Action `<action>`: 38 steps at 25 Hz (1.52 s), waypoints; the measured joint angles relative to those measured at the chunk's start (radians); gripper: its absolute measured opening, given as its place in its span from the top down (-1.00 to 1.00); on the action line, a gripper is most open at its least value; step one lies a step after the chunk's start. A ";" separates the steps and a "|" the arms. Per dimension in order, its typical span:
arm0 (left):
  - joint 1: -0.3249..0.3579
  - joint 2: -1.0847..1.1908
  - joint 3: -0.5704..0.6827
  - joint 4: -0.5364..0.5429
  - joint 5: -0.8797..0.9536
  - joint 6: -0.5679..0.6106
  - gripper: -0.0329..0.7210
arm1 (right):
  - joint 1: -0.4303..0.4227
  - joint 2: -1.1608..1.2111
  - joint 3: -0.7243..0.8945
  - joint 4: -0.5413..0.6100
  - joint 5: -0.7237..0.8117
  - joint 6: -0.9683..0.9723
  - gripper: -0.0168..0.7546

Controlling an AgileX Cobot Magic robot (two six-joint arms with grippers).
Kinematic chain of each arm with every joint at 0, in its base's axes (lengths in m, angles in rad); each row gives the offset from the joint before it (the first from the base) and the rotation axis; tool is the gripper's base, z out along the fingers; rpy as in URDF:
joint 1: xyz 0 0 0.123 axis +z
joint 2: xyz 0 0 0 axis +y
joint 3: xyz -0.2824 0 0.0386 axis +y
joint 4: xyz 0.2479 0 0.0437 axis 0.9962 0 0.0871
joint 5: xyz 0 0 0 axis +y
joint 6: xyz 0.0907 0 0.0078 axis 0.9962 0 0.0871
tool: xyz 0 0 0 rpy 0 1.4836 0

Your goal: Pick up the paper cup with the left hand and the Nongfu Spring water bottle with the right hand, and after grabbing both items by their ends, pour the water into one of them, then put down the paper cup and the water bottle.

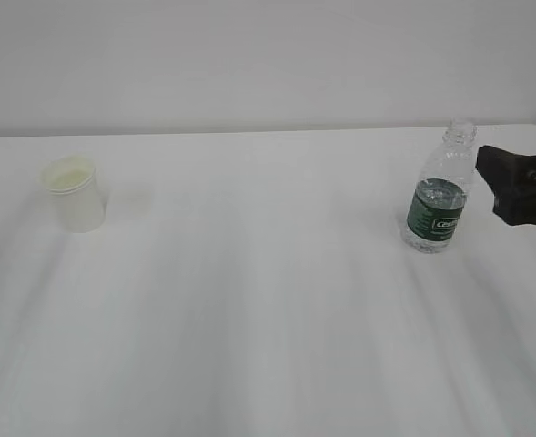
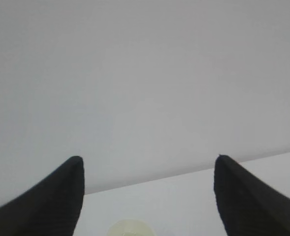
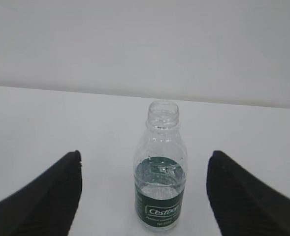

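Observation:
The white paper cup (image 1: 75, 193) stands upright at the left of the table; only its cream rim (image 2: 130, 228) peeks in at the bottom of the left wrist view. My left gripper (image 2: 148, 160) is open, nothing between its fingers, and barely enters the exterior view. The capless water bottle (image 1: 439, 196) with a green label stands upright at the right, water (image 3: 160, 186) filling its lower part. My right gripper (image 1: 502, 177) is open just to its right. In the right wrist view the bottle (image 3: 160, 169) stands ahead of the open right gripper (image 3: 144, 156), untouched.
The white table (image 1: 268, 319) stretches between cup and bottle. A plain white wall (image 1: 249, 55) rises behind the table's far edge.

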 joint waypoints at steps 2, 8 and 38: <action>0.000 -0.084 0.000 0.004 0.047 -0.024 -0.65 | 0.000 -0.057 0.000 0.000 0.054 0.000 -0.58; 0.000 -0.349 0.001 0.009 0.272 -0.060 -0.64 | 0.000 -0.247 0.003 -0.002 0.217 0.000 -0.58; 0.000 -1.020 -0.381 -0.426 1.609 0.327 -0.50 | 0.000 -0.841 -0.218 -0.173 1.236 0.009 -0.58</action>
